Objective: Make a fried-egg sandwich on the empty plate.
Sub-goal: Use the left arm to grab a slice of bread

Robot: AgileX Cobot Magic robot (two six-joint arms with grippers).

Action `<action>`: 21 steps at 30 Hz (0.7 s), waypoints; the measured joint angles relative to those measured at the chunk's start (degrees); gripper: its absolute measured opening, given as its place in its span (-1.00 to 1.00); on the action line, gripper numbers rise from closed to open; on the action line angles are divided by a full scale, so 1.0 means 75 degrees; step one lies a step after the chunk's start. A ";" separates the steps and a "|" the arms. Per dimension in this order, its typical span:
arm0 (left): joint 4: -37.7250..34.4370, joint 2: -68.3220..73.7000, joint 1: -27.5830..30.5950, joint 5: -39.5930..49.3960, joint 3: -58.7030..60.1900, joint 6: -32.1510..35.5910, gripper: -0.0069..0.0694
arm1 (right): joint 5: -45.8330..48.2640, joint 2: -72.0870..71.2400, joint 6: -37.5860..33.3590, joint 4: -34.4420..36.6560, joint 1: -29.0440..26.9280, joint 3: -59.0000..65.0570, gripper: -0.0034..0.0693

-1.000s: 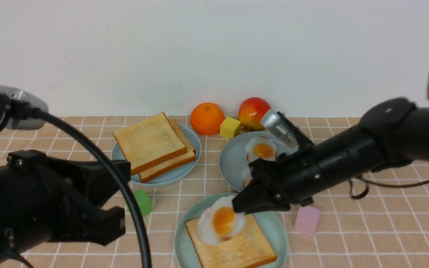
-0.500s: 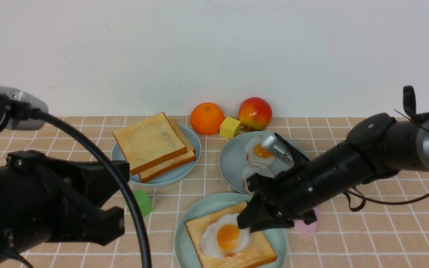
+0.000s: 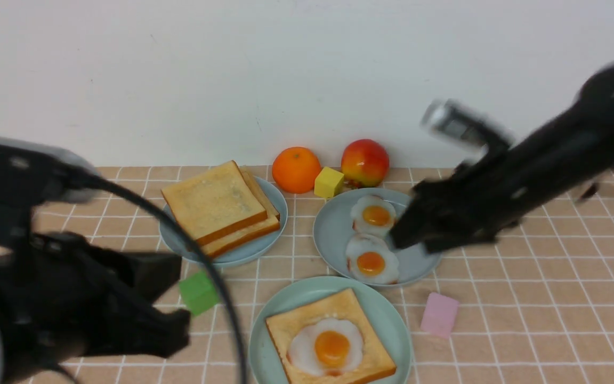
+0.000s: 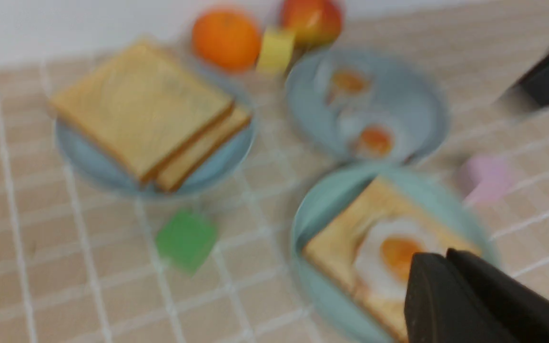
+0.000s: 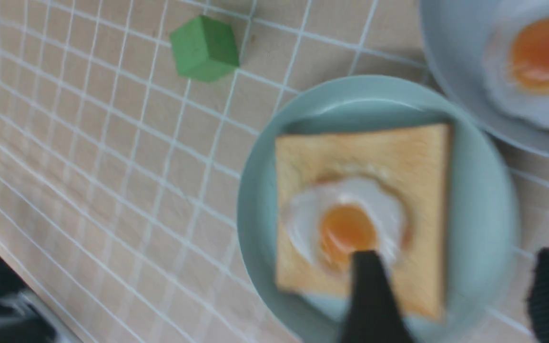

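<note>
The right claw [image 3: 405, 237] hangs released and blurred, its two black fingers [image 5: 370, 286] spread wide with nothing between them, over the near right part of a round grey-blue plate [image 3: 333, 234] that carries two other toy fried eggs [image 3: 371, 262]. The pale mint-green round plastic plate [image 3: 392, 320] lies lower than this claw, nearer the robot and a little to its left, apart from it. On it rests one square golden toast slice [image 3: 333, 309] with a darker crust, and the white toy fried egg [image 3: 331, 346] with an orange yolk lies flat on the middle of that slice. The left claw [image 4: 441, 262] is clenched on nothing, its fingers pressed together, and the mint plate sits to its right. A green cube [image 3: 199, 292] lies between that claw and the plate. Beyond it, a stack of further toast slices [image 3: 213, 205] rests on a second grey-blue plate [image 3: 248, 255]. A pink cube [image 3: 439, 314] lies nearer the robot than the right claw. The tabletop [image 3: 541, 298] is tan with a white grid. At its far edge an orange [image 3: 296, 169], a yellow cube [image 3: 329, 182] and a red apple [image 3: 364, 161] stand before a plain white wall [image 3: 285, 69].
</note>
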 joint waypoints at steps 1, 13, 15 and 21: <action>-0.0096 0.0244 0.0000 0.0115 -0.0103 0.0068 -0.77 | 0.0133 -0.0291 0.0064 -0.0279 0.0000 -0.0041 0.01; -0.5000 0.3957 0.2775 0.1663 -0.3459 0.6762 -0.85 | 0.0966 -0.3571 0.0265 -0.1280 0.0000 -0.0049 -0.92; -0.5803 0.4486 0.3275 0.1859 -0.3843 0.8193 -0.85 | 0.1047 -0.3827 0.0265 -0.1279 0.0000 -0.0049 -0.91; -0.6527 0.6362 0.4125 0.1880 -0.5061 1.0407 -0.82 | 0.1079 -0.4514 0.0259 -0.1279 0.0000 -0.0034 -0.90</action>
